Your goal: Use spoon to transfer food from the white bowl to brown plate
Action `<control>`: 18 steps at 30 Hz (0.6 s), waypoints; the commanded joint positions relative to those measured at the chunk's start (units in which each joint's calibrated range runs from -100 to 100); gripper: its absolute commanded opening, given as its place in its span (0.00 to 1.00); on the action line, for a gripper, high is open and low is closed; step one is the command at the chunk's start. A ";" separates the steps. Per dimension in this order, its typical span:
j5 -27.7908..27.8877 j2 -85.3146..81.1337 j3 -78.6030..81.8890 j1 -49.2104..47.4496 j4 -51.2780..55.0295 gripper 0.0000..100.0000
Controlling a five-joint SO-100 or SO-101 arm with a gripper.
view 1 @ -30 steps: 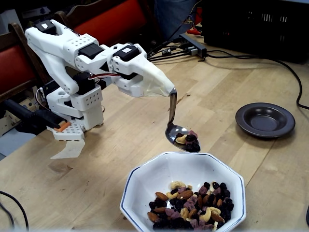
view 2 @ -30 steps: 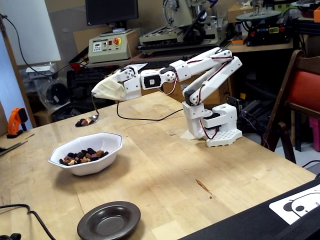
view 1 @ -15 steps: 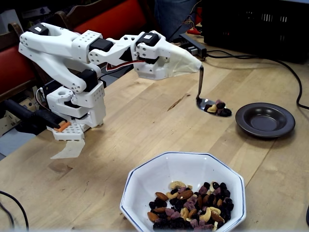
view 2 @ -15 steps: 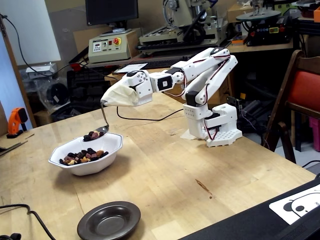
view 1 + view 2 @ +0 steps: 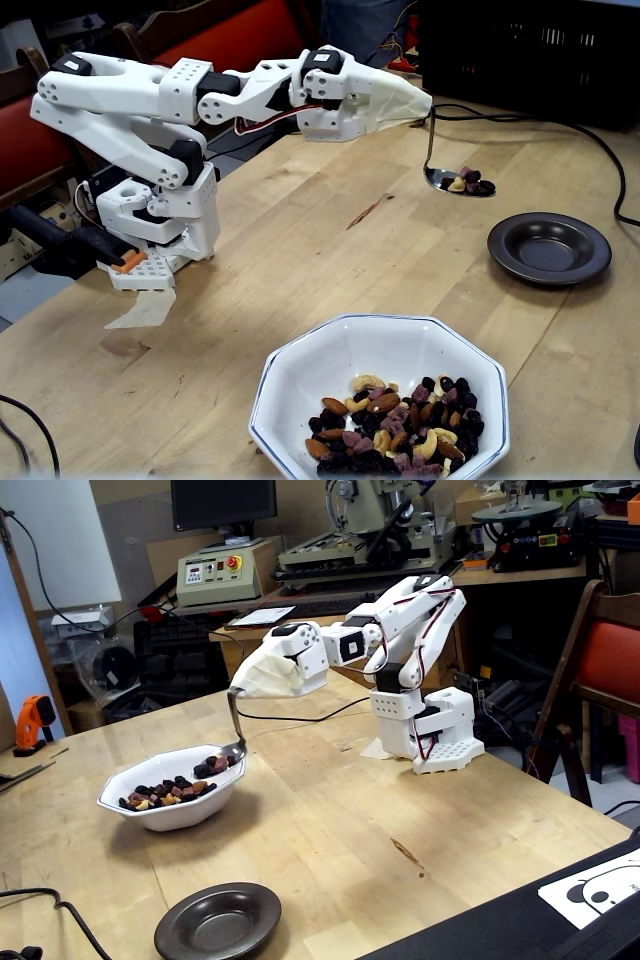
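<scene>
In both fixed views the white arm reaches out with its gripper (image 5: 420, 108) wrapped in a pale cloth-like cover, so how far the jaws are parted cannot be told; the spoon (image 5: 432, 150) hangs from its tip, handle upright, so it is evidently held. The spoon's oval end sits level in the air, right of centre in the upper frame, carrying a few pieces of food (image 5: 470, 182). Below it to the right, the brown plate (image 5: 549, 247) rests bare on the wooden table (image 5: 300, 240). The white bowl (image 5: 300, 400) lies at the bottom centre, with more trail mix heaped in it. In the other fixed view the spoon (image 5: 235, 730) hangs beside the bowl's (image 5: 170, 810) right rim, the plate (image 5: 218, 921) at the bottom
</scene>
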 commanded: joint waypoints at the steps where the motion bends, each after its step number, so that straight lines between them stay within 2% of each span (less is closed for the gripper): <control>1: 0.15 -1.49 -2.64 -1.91 -0.44 0.03; 14: 0.10 -0.89 -2.55 -3.32 -0.84 0.03; 18: 0.10 0.48 -2.11 -3.32 -4.47 0.03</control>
